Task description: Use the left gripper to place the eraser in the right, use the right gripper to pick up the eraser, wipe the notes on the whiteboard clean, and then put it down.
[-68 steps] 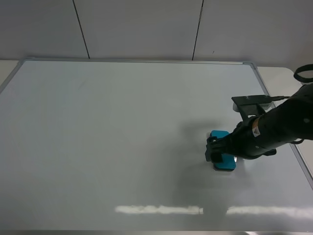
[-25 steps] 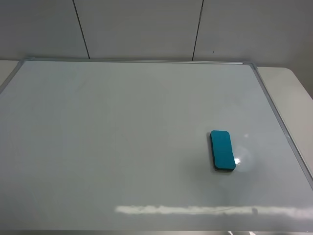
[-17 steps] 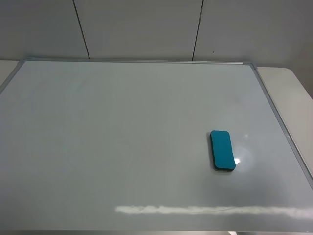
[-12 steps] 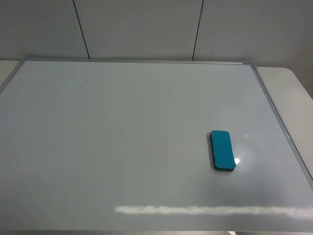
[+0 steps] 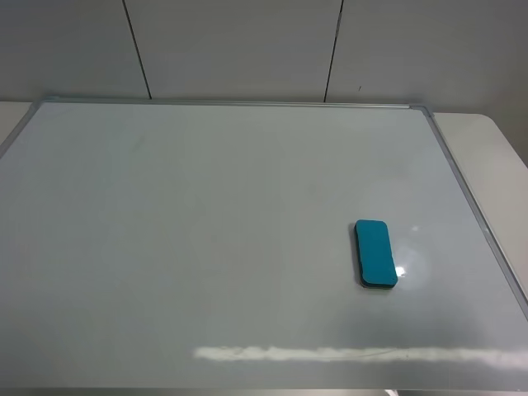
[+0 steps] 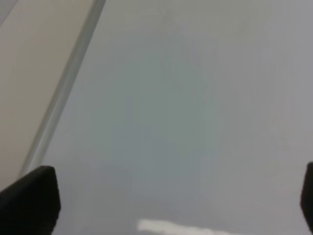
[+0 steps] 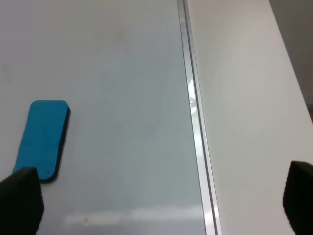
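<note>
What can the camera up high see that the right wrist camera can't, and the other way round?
Only the high camera shows most of the whiteboard with its two top corners, and the grey wall behind it. No arms are in its picture.

Only the right wrist camera shows the right gripper: its two black fingertips sit wide apart at the corners, open and holding nothing.

Both show the blue eraser lying flat on the board, the board's silver edge beside it, and the pale table past that edge. Neither shows any notes on the board.

Teal eraser (image 5: 376, 253) flat on clean whiteboard (image 5: 206, 231)
</note>
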{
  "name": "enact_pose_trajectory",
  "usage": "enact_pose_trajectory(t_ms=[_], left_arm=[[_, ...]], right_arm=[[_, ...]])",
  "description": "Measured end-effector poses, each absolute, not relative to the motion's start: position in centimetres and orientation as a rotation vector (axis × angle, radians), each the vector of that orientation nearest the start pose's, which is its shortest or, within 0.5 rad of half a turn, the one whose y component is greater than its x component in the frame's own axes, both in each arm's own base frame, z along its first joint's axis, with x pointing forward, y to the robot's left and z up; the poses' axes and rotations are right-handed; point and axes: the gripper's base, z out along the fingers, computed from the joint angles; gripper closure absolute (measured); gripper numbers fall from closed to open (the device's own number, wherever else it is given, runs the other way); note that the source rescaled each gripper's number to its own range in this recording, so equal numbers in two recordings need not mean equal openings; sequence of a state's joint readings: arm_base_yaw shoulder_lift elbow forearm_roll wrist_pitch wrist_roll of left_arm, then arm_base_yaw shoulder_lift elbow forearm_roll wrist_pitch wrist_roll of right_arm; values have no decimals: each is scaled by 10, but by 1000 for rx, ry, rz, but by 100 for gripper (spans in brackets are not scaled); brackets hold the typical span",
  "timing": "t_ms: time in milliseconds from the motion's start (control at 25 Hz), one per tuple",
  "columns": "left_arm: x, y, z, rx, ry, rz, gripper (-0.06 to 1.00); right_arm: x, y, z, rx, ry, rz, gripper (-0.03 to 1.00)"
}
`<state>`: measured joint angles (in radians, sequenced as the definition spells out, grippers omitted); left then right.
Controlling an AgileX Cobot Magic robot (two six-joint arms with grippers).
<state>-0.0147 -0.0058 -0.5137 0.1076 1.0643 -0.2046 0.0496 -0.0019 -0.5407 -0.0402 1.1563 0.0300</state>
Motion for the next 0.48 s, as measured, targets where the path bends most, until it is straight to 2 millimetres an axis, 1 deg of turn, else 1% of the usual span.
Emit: enact_pose_trajectory(t_ms=[480], left_arm=[[-8,9,281,-198,2014,-10,-6]], right_arm=[[-13,-4,282,-16,2077,0,0]])
